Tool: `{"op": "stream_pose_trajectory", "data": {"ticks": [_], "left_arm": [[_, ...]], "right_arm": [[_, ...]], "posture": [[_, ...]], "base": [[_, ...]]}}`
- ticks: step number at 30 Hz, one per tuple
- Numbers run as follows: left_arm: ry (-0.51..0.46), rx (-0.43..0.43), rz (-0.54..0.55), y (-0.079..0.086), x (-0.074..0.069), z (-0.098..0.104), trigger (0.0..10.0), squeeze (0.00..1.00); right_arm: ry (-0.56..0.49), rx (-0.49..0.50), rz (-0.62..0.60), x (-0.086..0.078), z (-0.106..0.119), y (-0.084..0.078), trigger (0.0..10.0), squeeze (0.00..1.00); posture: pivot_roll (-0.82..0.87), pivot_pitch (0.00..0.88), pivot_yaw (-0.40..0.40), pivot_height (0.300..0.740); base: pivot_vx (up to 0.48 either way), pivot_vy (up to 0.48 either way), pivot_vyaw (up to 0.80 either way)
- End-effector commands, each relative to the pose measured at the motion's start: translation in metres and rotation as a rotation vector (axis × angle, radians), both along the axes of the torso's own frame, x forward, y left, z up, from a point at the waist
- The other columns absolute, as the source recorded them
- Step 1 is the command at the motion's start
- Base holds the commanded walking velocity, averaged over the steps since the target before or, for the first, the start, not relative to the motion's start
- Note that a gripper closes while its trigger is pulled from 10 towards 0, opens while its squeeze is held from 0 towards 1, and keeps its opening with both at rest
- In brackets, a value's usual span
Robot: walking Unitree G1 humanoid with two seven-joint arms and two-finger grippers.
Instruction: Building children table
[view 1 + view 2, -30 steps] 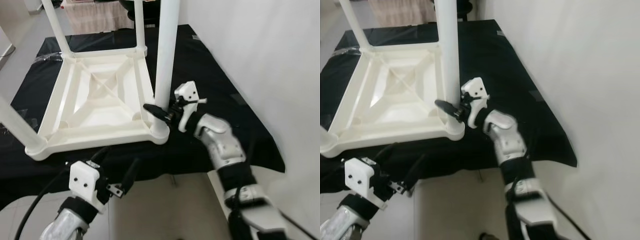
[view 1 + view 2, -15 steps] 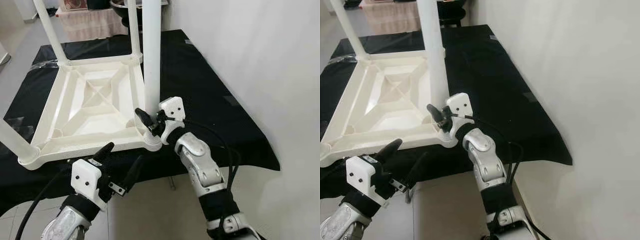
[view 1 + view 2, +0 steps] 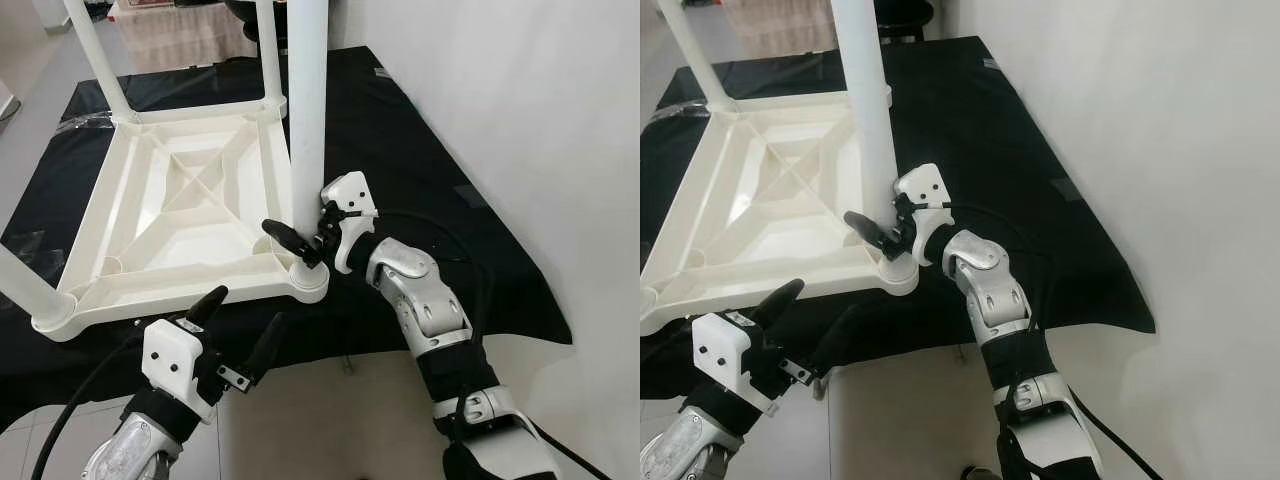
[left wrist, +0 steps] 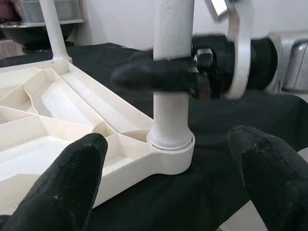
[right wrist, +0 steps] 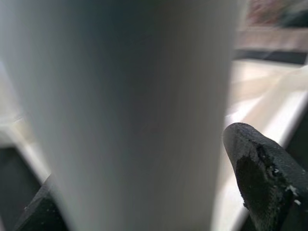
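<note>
— Starting at the left, what is there?
— The left gripper (image 3: 240, 325) hovers off the near edge of the black cloth (image 3: 420, 170), fingers spread, holding nothing, pointed at the table's near corner.
— And the table?
— The white table top (image 3: 190, 215) lies upside down on the cloth, legs standing up from its corners.
— Further right?
— The right gripper (image 3: 300, 240) is open around the near right leg (image 3: 307, 120), just above its socket.
</note>
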State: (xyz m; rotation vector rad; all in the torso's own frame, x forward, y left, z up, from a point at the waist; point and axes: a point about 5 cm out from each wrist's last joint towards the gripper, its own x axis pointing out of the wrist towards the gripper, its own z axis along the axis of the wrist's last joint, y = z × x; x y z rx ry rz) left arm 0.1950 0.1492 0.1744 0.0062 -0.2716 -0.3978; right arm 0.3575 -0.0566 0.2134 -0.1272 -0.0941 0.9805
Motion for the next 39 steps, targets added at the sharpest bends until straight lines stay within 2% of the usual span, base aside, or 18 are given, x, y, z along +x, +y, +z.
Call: {"op": "stream_pose_trajectory", "data": {"ticks": [1, 2, 3, 17, 18, 19, 22, 26, 27, 28, 30, 32, 33, 35, 37, 39], "left_arm": [[0.029, 0.01, 0.01, 0.003, -0.002, -0.006, 10.0, 0.0], [0.032, 0.011, 0.011, 0.003, -0.002, -0.006, 10.0, 0.0], [0.032, 0.011, 0.011, 0.003, -0.003, -0.006, 10.0, 0.0], [0.035, 0.013, 0.011, 0.003, -0.003, -0.006, 10.0, 0.0], [0.035, 0.013, 0.011, 0.003, -0.003, -0.006, 10.0, 0.0], [0.035, 0.012, 0.01, 0.002, -0.003, -0.006, 10.0, 0.0], [0.035, 0.011, 0.008, 0.002, -0.003, -0.006, 10.0, 0.0], [0.034, 0.01, 0.007, 0.002, -0.003, -0.005, 10.0, 0.0], [0.033, 0.009, 0.006, 0.003, -0.003, -0.005, 10.0, 0.0], [0.033, 0.009, 0.006, 0.003, -0.003, -0.005, 10.0, 0.0], [0.033, 0.01, 0.006, 0.004, -0.003, -0.005, 10.0, 0.0], [0.033, 0.01, 0.006, 0.004, -0.004, -0.005, 10.0, 0.0], [0.033, 0.012, 0.008, 0.005, -0.003, -0.005, 10.0, 0.0], [0.033, 0.014, 0.009, 0.006, -0.003, -0.005, 10.0, 0.0], [0.034, 0.016, 0.013, 0.006, -0.003, -0.006, 10.0, 0.0], [0.034, 0.017, 0.011, 0.004, -0.001, -0.007, 10.0, 0.0]], "right_arm": [[-0.031, -0.027, 0.109, 0.002, 0.011, 0.001, 10.0, 0.0], [-0.037, -0.057, 0.186, 0.007, 0.02, -0.004, 10.0, 0.0], [-0.037, -0.061, 0.199, 0.007, 0.021, -0.004, 10.0, 0.0], [-0.027, -0.078, 0.226, 0.011, 0.025, -0.009, 10.0, 0.0], [-0.025, -0.077, 0.232, 0.012, 0.026, -0.01, 1.8, 0.0], [-0.019, -0.069, 0.215, 0.01, 0.024, -0.016, 0.0, 0.0], [-0.005, -0.069, 0.139, 0.007, 0.016, -0.036, 0.0, 0.0], [0.005, -0.078, 0.11, 0.007, 0.01, -0.046, 0.0, 0.0], [0.03, -0.077, 0.02, 0.002, 0.0, -0.06, 0.0, 0.0], [0.037, -0.077, -0.005, 0.0, -0.002, -0.063, 0.0, 0.0], [0.096, -0.049, -0.162, -0.007, -0.017, -0.066, 0.0, 0.0], [0.112, -0.043, -0.203, -0.009, -0.021, -0.067, 0.0, 0.0], [0.159, -0.024, -0.398, -0.022, -0.043, -0.055, 0.0, 0.0], [0.211, -0.003, -0.646, -0.043, -0.061, -0.048, 0.0, 0.0], [0.182, 0.007, -0.62, -0.04, -0.059, -0.024, 0.0, 0.0], [0.117, 0.042, -0.571, -0.024, -0.042, -0.004, 0.0, 0.0]], "posture": [[0.03, 0.202, 0.018, 0.74], [0.04, 0.203, 0.017, 0.74], [0.04, 0.203, 0.017, 0.74], [0.04, 0.208, 0.017, 0.74], [0.04, 0.209, 0.017, 0.74], [0.04, 0.208, 0.021, 0.74], [0.03, 0.209, 0.024, 0.74], [0.03, 0.21, 0.023, 0.74], [0.02, 0.212, 0.02, 0.74], [0.02, 0.212, 0.02, 0.74], [0.03, 0.211, 0.009, 0.74], [0.03, 0.211, 0.009, 0.74], [0.02, 0.207, 0.01, 0.74], [0.02, 0.207, 0.01, 0.74], [0.03, 0.197, 0.022, 0.74], [0.03, 0.18, 0.015, 0.74]], "base": [[0.0, 0.0, 0.0], [0.0, 0.0, 0.0], [0.0, 0.0, 0.0], [0.0, 0.0, 0.0], [0.0, 0.0, 0.0], [0.0, 0.0, 0.0], [0.0, 0.0, 0.0], [0.0, 0.0, 0.0], [0.0, 0.0, 0.0], [0.0, 0.0, 0.0], [0.0, 0.0, 0.0], [0.0, 0.0, 0.0], [0.0, 0.0, 0.0], [0.0, 0.0, 0.0], [0.0, 0.0, 0.0], [0.0, 0.0, 0.0]]}}
